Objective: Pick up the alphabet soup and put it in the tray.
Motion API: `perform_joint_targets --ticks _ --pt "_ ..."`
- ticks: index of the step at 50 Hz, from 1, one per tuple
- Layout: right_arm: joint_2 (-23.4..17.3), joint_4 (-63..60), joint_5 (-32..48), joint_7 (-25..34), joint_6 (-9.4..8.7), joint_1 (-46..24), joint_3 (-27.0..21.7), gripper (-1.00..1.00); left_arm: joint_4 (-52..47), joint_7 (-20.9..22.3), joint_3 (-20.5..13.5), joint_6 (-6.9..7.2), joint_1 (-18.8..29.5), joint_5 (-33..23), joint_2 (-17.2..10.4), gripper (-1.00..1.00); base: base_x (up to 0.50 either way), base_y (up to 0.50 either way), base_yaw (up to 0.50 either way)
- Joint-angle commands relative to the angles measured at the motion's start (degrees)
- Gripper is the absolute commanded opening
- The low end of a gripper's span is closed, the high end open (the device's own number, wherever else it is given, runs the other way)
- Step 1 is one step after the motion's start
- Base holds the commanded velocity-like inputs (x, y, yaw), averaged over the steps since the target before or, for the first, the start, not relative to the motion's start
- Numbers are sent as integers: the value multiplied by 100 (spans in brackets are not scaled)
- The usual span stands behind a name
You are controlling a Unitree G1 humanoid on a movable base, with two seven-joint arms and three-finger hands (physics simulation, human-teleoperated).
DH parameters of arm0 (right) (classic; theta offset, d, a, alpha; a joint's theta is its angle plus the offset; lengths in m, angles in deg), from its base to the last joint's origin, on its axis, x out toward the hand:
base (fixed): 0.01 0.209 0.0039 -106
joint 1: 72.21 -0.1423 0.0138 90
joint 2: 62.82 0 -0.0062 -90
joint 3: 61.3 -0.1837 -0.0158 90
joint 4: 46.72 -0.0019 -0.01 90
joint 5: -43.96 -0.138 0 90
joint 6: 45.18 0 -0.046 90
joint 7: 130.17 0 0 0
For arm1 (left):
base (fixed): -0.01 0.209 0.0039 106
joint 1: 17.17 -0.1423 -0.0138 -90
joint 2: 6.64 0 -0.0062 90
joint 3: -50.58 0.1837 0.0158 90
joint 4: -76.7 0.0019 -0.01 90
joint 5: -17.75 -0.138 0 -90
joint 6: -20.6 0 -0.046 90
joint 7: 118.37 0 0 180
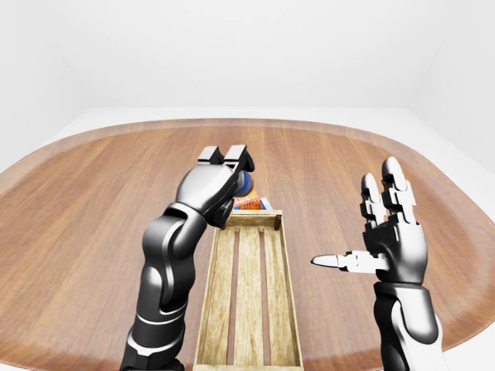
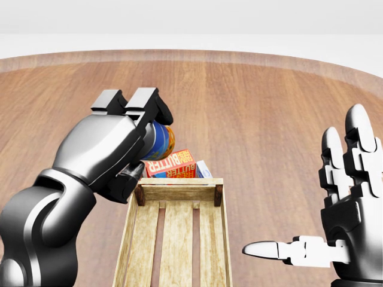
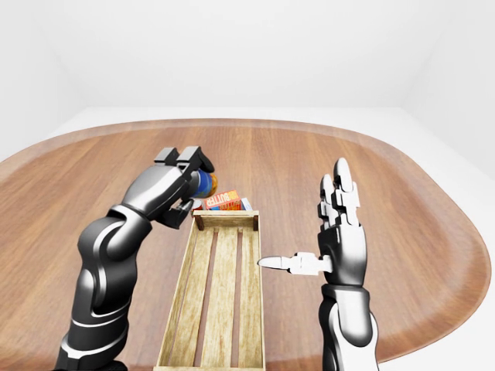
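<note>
My left hand (image 2: 128, 140) has its fingers (image 2: 140, 101) curled round the alphabet soup can (image 2: 160, 141), gripping it with the blue and orange label showing past the knuckles. The can is held in the air just above the upper end of the wooden tray (image 2: 177, 194) in the head view, a little to the left of the tray's end wall, not inside it. Just beyond that end wall a butter box (image 2: 170, 163) lies on the wooden table (image 1: 93, 185), partly hidden by the can and my hand. My right hand (image 1: 390, 232) hangs to the right of the tray, apart from it, fingers straight and pointing up, thumb stretched sideways toward the tray, holding nothing.
</note>
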Motion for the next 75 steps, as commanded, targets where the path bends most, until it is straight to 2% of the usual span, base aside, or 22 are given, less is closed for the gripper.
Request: perform_joint_targets --ticks 1,4,5,7,9,11,15,17,19,22,24,26,32,37,39,46,59,65,75 --pt "1 5 -15 12 0 6 -32 100 38 0 437 -146 -731 -538 427 -100 0 0 0" --pt "3 1 -2 16 0 16 -26 100 50 0 496 -172 -826 -594 506 -100 0 0 0" --pt "3 -11 6 15 0 21 -22 100 50 0 525 -239 -892 -572 494 -100 0 0 0" --pt "-1 -10 2 19 0 5 -41 100 95 0 591 -286 -1008 -627 518 -100 0 0 0" --pt "2 -2 -6 25 0 -5 -48 100 201 0 625 -377 -1087 -668 512 -100 0 0 0" --pt "8 69 18 11 0 -16 -33 100 378 0 687 -534 -1257 -737 473 -100 0 0 0" --pt "3 128 31 -4 0 -23 -23 100 522 0 762 -647 -1430 -815 494 -100 0 0 0" --pt "-1 127 31 -8 0 -33 -21 100 514 0 797 -644 -1466 -851 521 -100 0 0 0" --pt "-3 109 37 -12 0 -31 -14 100 588 0 920 -748 -1639 -933 506 -100 0 0 0" --pt "-2 110 55 -15 0 5 -15 100 649 0 1006 -808 -1739 -1027 526 -100 0 0 0" --pt "12 143 39 0 0 57 -36 100 605 0 1025 -729 -1713 -1009 602 -100 0 0 0" --pt "15 181 31 12 0 83 -52 100 636 0 1055 -735 -1728 -1026 599 -100 0 0 0" --pt "19 252 9 55 0 80 -135 100 734 0 1147 -862 -1886 -1109 533 -100 0 0 0" --pt "29 326 23 51 0 92 -124 100 817 0 1145 -868 -1881 -1102 553 -100 0 0 0" --pt "26 260 41 50 0 112 -105 100 860 0 1177 -913 -1941 -1104 525 -100 0 0 0" --pt "29 226 39 43 0 94 -100 100 1267 0 1126 -1001 -1803 -1234 499 -100 0 0 0" --pt "27 198 59 34 0 111 -82 100 1700 0 1134 -983 -1701 -1256 585 -100 0 0 0" --pt "30 134 67 28 0 108 -71 100 1695 0 1179 -1001 -1777 -1205 504 -100 0 0 0" --pt "25 72 92 13 0 95 -59 100 1920 0 1147 -1001 -1620 -1089 614 -100 0 0 0"
